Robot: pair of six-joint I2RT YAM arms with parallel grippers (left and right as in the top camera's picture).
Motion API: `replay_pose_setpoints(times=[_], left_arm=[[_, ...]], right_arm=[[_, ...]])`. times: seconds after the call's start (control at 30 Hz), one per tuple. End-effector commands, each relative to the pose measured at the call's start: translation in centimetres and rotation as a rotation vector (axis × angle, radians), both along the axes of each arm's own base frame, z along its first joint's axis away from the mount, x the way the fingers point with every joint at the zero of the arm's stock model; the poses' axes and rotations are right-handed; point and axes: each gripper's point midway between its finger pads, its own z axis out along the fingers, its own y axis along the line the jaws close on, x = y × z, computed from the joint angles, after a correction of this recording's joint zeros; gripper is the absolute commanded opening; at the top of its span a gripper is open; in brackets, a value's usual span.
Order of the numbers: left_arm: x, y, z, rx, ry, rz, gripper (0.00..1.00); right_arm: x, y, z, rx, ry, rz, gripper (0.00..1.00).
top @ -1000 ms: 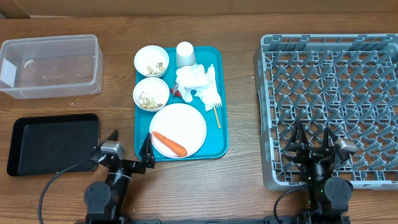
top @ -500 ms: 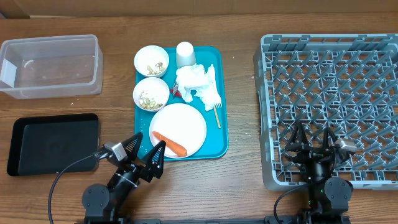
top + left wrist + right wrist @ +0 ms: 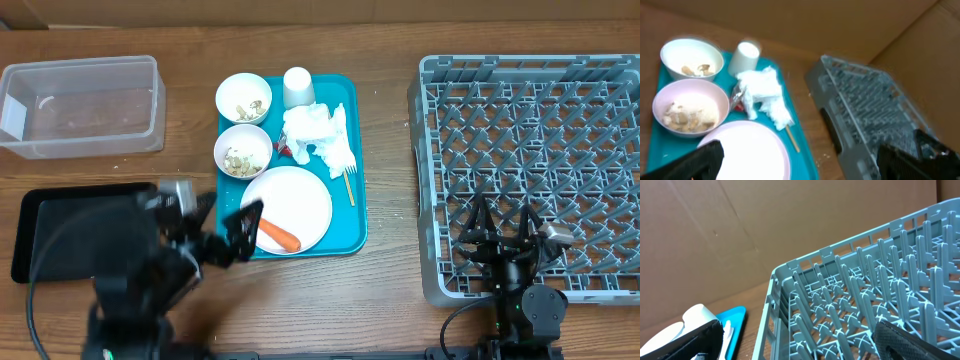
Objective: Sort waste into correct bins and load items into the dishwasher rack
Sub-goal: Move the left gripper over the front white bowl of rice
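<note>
An orange carrot (image 3: 277, 235) lies on the round plate (image 3: 300, 195) at the front of the teal tray (image 3: 355, 215). Behind the plate are two white bowls with beige scraps (image 3: 244, 97) (image 3: 243, 150), a white cup (image 3: 298, 86), a crumpled napkin (image 3: 315, 132), a red scrap (image 3: 283, 150), a white fork (image 3: 345, 155) and a thin stick (image 3: 349, 186). My left gripper (image 3: 225, 225) is open, empty and raised at the plate's left edge. My right gripper (image 3: 503, 228) is open and empty over the grey rack (image 3: 530, 120). The left wrist view shows the bowls (image 3: 690, 107), cup (image 3: 746, 56), napkin (image 3: 762, 92) and plate (image 3: 750, 150).
The clear tub (image 3: 80, 105) stands at the back left. The black tray (image 3: 60, 225) lies at the front left, partly hidden by my left arm. The rack fills the right side and shows in the right wrist view (image 3: 865, 295), with the cup (image 3: 697, 317) beside it.
My left arm has lifted from its low pose by the table's front and now looms large and blurred, its jaws beside the plate. The right arm has not moved.
</note>
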Motion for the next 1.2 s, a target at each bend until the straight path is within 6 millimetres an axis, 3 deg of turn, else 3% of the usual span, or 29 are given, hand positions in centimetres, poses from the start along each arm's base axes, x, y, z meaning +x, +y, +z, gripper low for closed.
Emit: replay_pose_setpoints(times=[0.0, 0.2, 0.5, 0.63, 0.83, 1.0, 1.17], left_arm=[[2.4, 0.2, 0.5, 0.157, 0.150, -0.082, 1.00], [5.4, 1.2, -0.5, 0.248, 0.439, -0.043, 1.00], [8.2, -2.3, -2.1, 0.150, 0.521, -0.161, 1.00], [9.9, 0.9, -5.2, 0.410, 0.573, 0.101, 1.00], [11.6, -1.8, -7.7, 0.617, 0.525, 0.093, 1.00], [14.9, -2.8, -10.5, 0.685, 0.489, 0.133, 1.00], [16.5, -2.5, -13.4, 0.749, 0.509, 0.149, 1.00]], right_arm=[[0.0, -0.1, -0.2, -0.007, -0.002, -0.002, 1.00], [0.0, -0.1, -0.2, -0.007, -0.002, -0.002, 1.00], [0.0, -0.1, -0.2, -0.007, -0.002, -0.002, 1.00], [0.0, -0.1, -0.2, -0.007, -0.002, -0.002, 1.00], [0.0, -0.1, -0.2, -0.007, -0.002, -0.002, 1.00], [0.0, -0.1, -0.2, -0.007, -0.002, -0.002, 1.00], [0.0, -0.1, -0.2, -0.007, -0.002, -0.002, 1.00]])
